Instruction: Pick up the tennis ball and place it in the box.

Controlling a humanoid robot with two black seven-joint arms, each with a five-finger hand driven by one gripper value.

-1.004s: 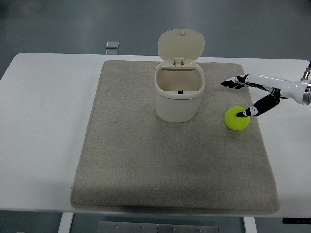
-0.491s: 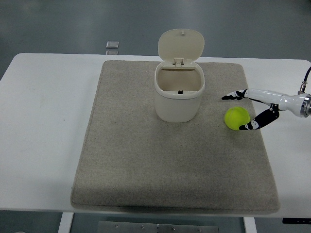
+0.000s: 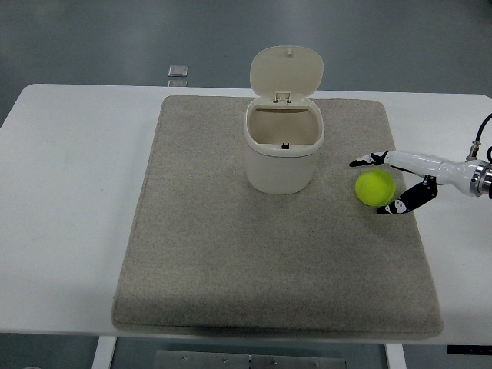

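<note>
A yellow-green tennis ball (image 3: 375, 187) lies on the grey mat (image 3: 231, 254), right of the box. The box (image 3: 283, 146) is a cream bin with its hinged lid (image 3: 286, 71) standing open at the back. My right hand (image 3: 378, 184) reaches in from the right edge at mat level. Its fingers are spread, with the ball between them: the upper fingers (image 3: 364, 161) lie just behind the ball, the thumb (image 3: 398, 206) just in front of it. I cannot tell whether they touch the ball. The left arm is out of view.
The mat covers most of the white table (image 3: 69, 200). A small grey object (image 3: 177, 71) lies at the table's far edge, left of the box. A cable (image 3: 483, 131) runs up from the right wrist.
The right hand has dropped lower around the ball. The thumb, which lay across the ball's top a second ago, is now at its near side. The ball has stayed put.
</note>
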